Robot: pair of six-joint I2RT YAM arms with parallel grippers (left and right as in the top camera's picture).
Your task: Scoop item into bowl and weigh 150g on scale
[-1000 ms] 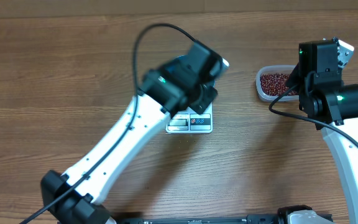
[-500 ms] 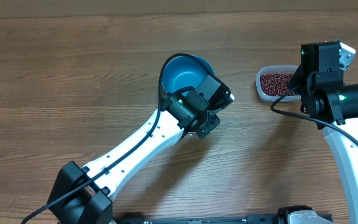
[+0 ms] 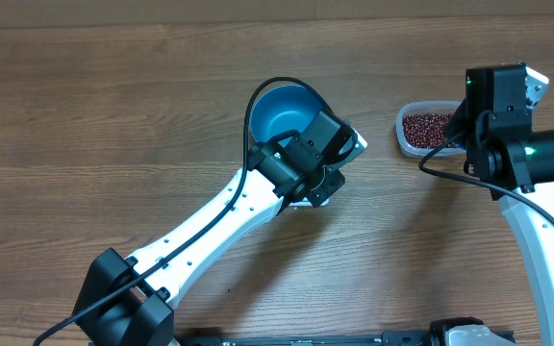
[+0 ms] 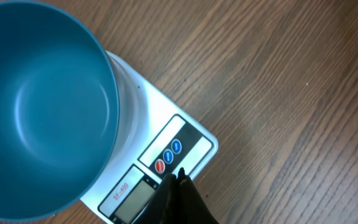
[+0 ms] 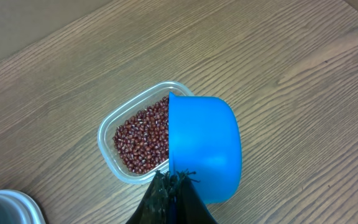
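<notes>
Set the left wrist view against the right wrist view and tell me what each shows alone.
Left wrist only: the scale's buttons and display, and the shut left gripper at the buttons. Right wrist only: the clear tub of beans, and the blue scoop in the right gripper. Both: the wooden table, and the bowl standing on the scale, just an edge of it in the right wrist view.

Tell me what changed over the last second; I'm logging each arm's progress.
The left tool, shut and empty, swung back off the bowl toward its base, uncovering most of it; its tip now hangs over the buttons of the scale. Nothing was taken or released. The right tool stayed shut on the blue scoop above the tub of beans; bowl and scale stayed put.
</notes>
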